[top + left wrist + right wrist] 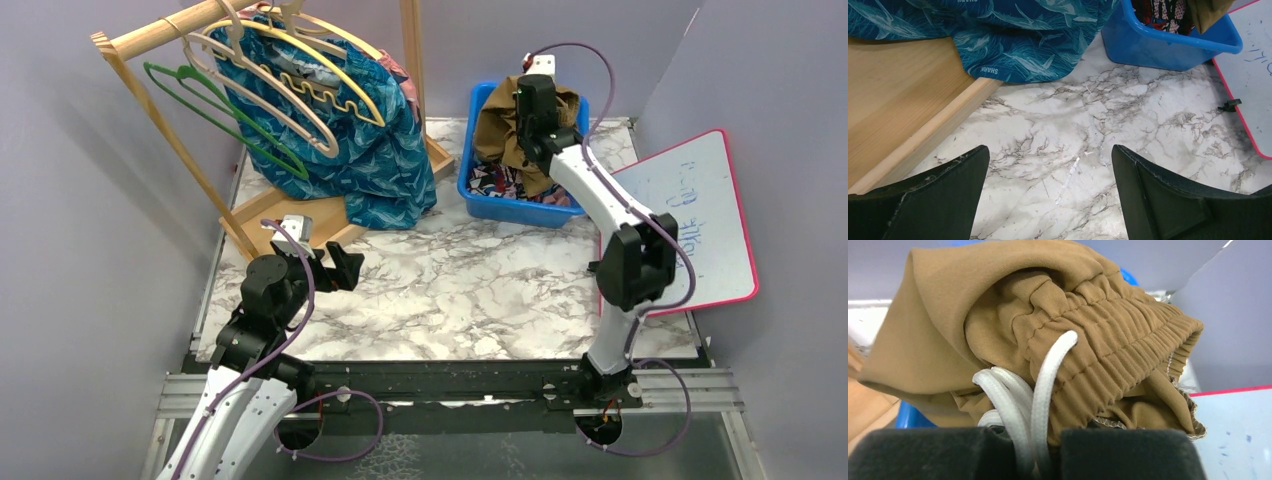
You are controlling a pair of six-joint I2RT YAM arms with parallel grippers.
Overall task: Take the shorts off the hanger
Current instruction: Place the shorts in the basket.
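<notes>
1. "SHARK" is printed in white along the hem of the teal shorts [1013,55]. The blue scribble on the whiteboard [700,220] cannot be read.
2. The right gripper [1040,452] is pinched on the brown shorts [1073,340] and their white drawstring [1043,390], over the blue bin [478,190].
3. The left gripper [1050,195] is spread wide and holds nothing. It hovers over the marble table [1128,125], near the teal shorts, which hang on the wooden rack [150,35].

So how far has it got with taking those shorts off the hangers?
Partway: patterned shorts already lie in the blue bin. The right gripper holds brown shorts over it. The teal shorts hang on the rack, and the open left gripper is near them, empty.
</notes>
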